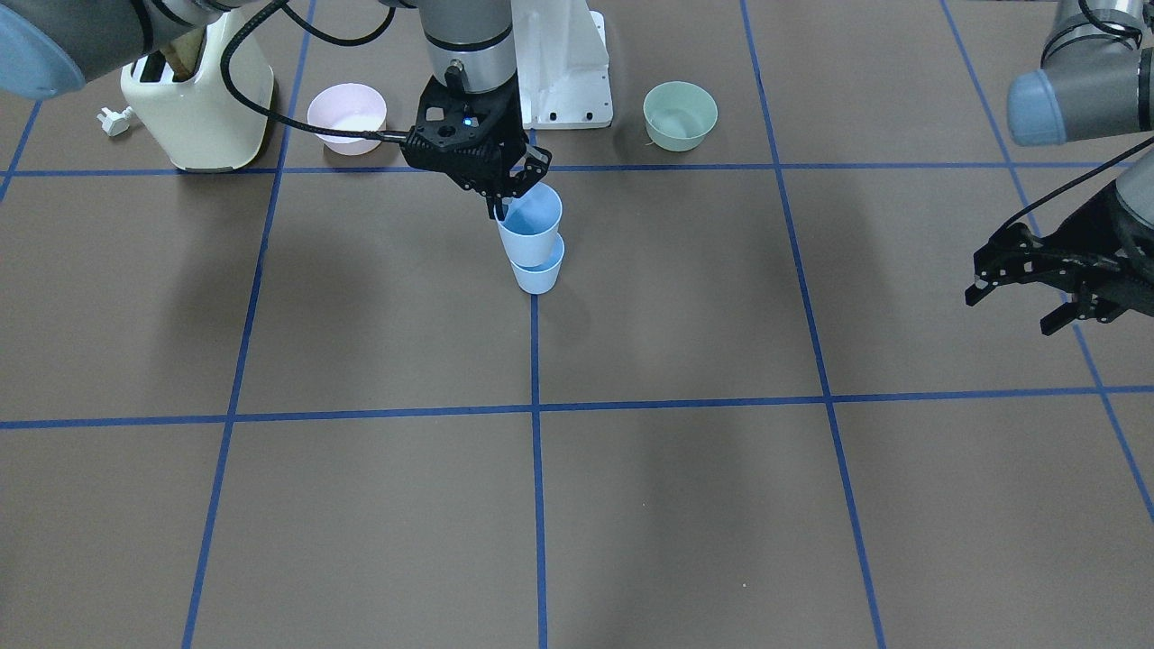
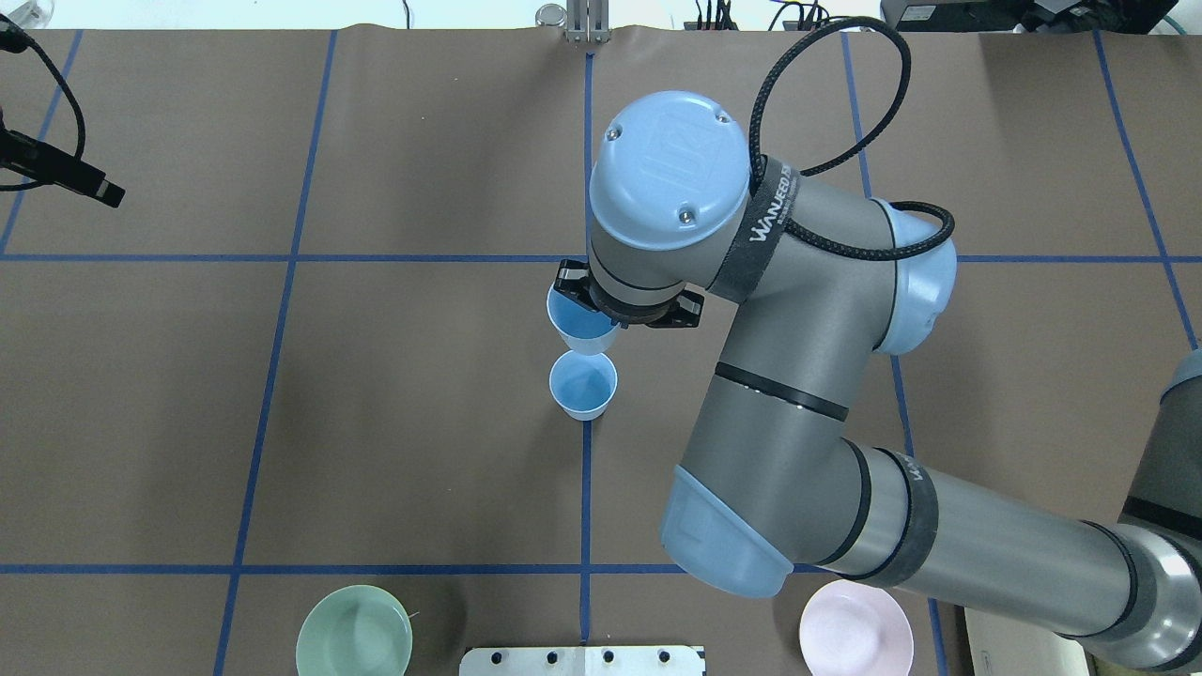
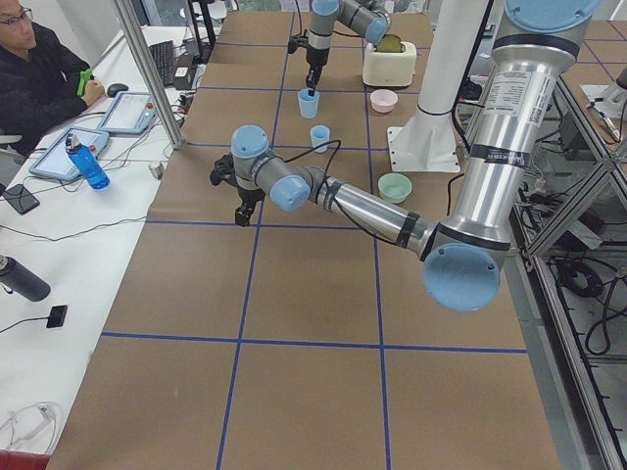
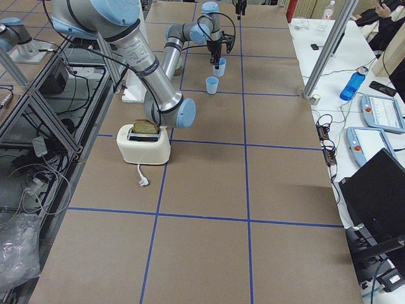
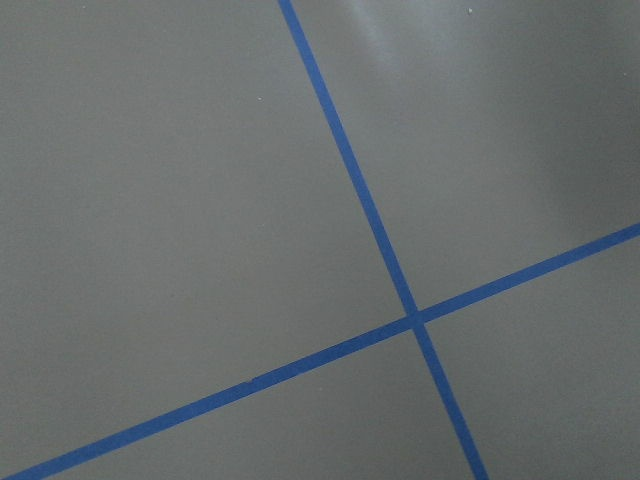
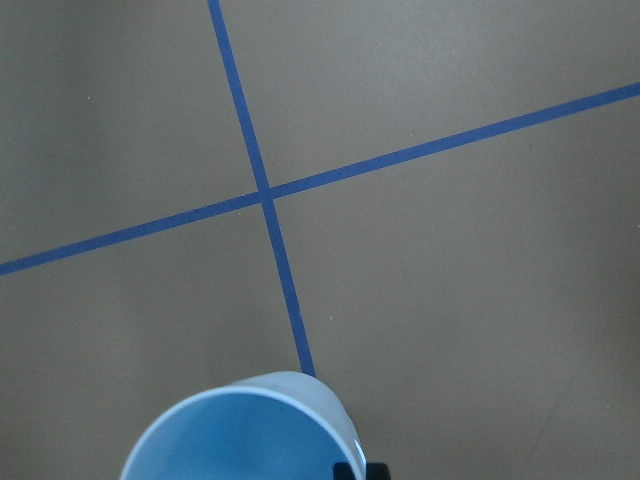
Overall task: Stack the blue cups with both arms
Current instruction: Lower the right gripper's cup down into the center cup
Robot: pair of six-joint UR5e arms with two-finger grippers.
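Pale sky-blue plastic tumbler (image 1: 530, 221) held up beside its standing twin (image 1: 538, 268): mid-stack, not yet nested.
The right arm's black two-finger gripper (image 1: 498, 207) pinches the raised tumbler's rim; next, I judge, it must centre over the twin and lower. The left arm's black gripper (image 1: 1010, 311) hangs well away from the twin, jaws apart and empty. Front-on the cups overlap; overhead shows two separate rims.
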